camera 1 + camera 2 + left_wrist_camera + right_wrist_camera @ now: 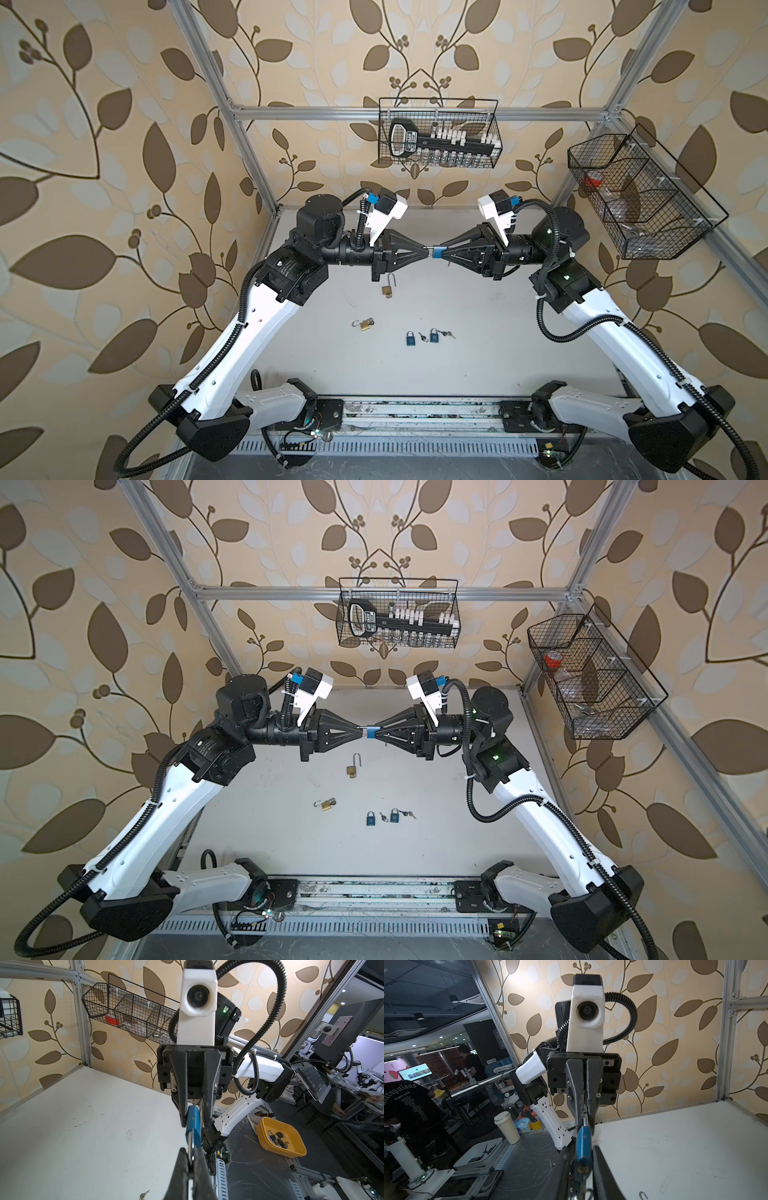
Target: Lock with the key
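A blue padlock (438, 252) (371, 732) hangs in the air between my two grippers, above the back middle of the table. My left gripper (428, 248) (190, 1154) is shut on its steel shackle (190, 1142). My right gripper (444, 253) (583, 1148) has its jaws narrowly either side of the blue body (583, 1145). I cannot tell whether they press it. The brass keyhole end (582, 1169) points into the right gripper. Small keys (422, 336) (446, 332) lie on the table, far below both grippers.
Two more blue padlocks (411, 338) (434, 336) stand beside the keys, and two brass padlocks (388, 291) (365, 324) lie with open shackles. Wire baskets hang on the back rail (440, 133) and right wall (640, 195). A yellow tray (280, 1138) of padlocks sits off the table.
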You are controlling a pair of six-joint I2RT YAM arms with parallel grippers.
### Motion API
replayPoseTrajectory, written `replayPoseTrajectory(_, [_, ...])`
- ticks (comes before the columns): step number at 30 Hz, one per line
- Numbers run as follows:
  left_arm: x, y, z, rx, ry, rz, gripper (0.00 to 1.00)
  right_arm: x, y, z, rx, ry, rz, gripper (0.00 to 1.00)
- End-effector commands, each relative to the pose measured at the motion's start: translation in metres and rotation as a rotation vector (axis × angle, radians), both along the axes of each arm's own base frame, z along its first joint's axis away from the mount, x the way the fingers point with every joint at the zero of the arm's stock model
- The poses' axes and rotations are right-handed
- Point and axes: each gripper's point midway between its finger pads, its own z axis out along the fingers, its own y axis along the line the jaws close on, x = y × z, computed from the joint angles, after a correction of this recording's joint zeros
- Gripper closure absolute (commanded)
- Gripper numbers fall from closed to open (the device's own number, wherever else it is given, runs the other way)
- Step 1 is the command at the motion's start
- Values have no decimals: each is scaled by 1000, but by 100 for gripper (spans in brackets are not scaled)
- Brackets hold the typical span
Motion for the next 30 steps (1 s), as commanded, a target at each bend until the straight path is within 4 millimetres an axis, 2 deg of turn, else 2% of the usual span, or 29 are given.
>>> replayPoseTrajectory(1, [-7,4,20,-39,-59,-16,100,-5,1,11,10,-31,11,83])
replayPoseTrajectory(7, [-8,4,20,-40,-65,-15,100,-5,0,10,6,-22,8,100])
replayPoseTrajectory(13, [-10,4,20,-36,-73,-24,100,-4,3,11,0,32,30,100])
replayPoseTrajectory(18, [-9,0,13,-17,-56,-48,100,-7,14,10,-11,75,69,100])
replayPoseTrajectory(23, [-21,-21,2,10,-41,-125,100,-6,31,4,-14,82,67,100])
replayPoseTrajectory(26, [-24,-29,-9,29,-17,-149,100,-4,29,11,23,64,40,100])
replayPoseTrajectory(30, [-25,-26,-9,9,-9,-138,100,3,23,18,45,26,-32,100])
